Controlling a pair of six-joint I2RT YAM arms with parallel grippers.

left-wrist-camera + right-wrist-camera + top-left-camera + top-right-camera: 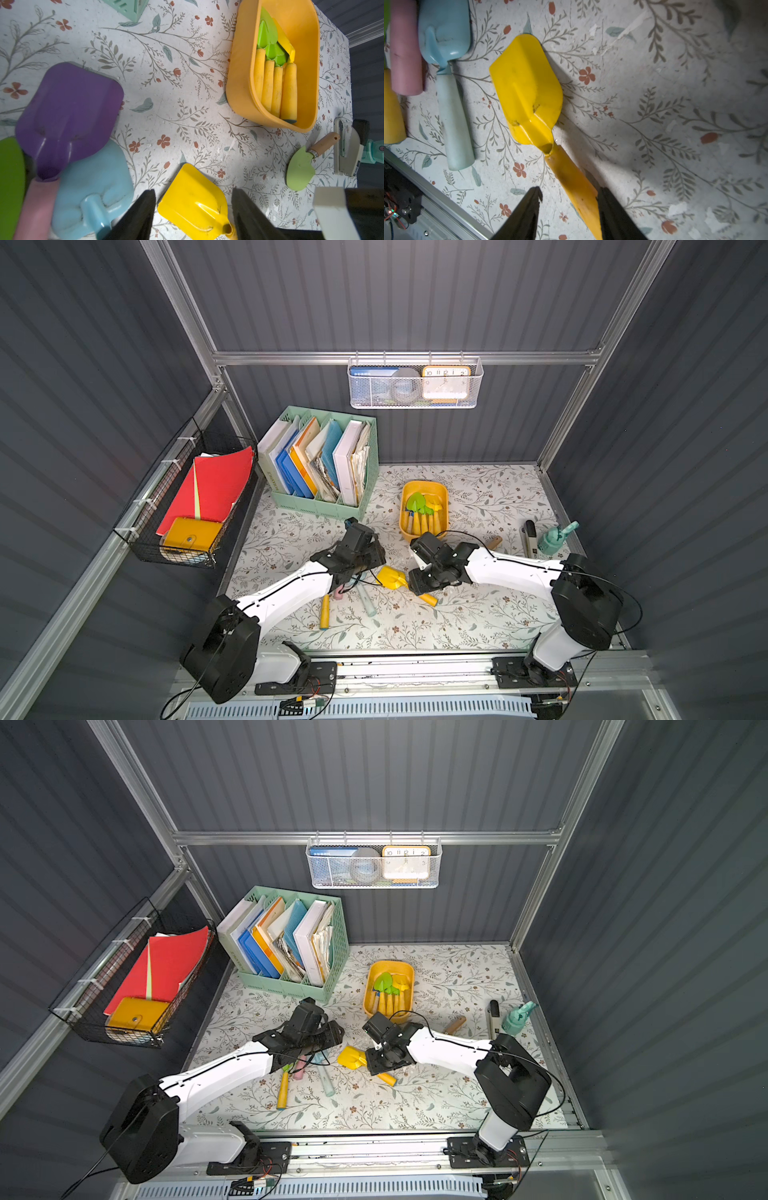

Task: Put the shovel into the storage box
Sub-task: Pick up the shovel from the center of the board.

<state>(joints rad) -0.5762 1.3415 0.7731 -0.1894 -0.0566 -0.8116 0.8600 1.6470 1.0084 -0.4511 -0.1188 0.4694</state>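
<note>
So the next move really hangs on one thing: the bright yellow plastic toy shovel (527,93) lies flat on the floral-print worktop (478,614), roughly midway across and nearer the front edge than the back, with its handle running right in between the jaws of the right gripper (569,193). Its long axis is diagonal, scoop toward the left arm's side, butt of the handle toward the front edge and the right side. Those jaws are apart and straddle the handle across its width. One looks pressed against it and the other shows a clear gap, so I'd say it isn't clamped yet. The right arm is obviously the one for this. The left gripper (193,193) hangs just beside the scoop end, jaws spread, nothing in them

The shallow yellow-orange plastic tub (239,79) sits toward the back edge, beyond the right gripper, and already holds a row of yellow-handled shovels (276,87) lying lengthwise. My guess is the yellow one needs turning to line up with them once it's lifted

Hard to see: in both top views the right gripper's body covers the middle of the handle, so only the scoop and butt show. In the right wrist view the butt runs off the frame. From above, the left arm hides most of the purple-scooped, pink-handled shovel (68,116) and the pale blue shovel (93,187)
</note>
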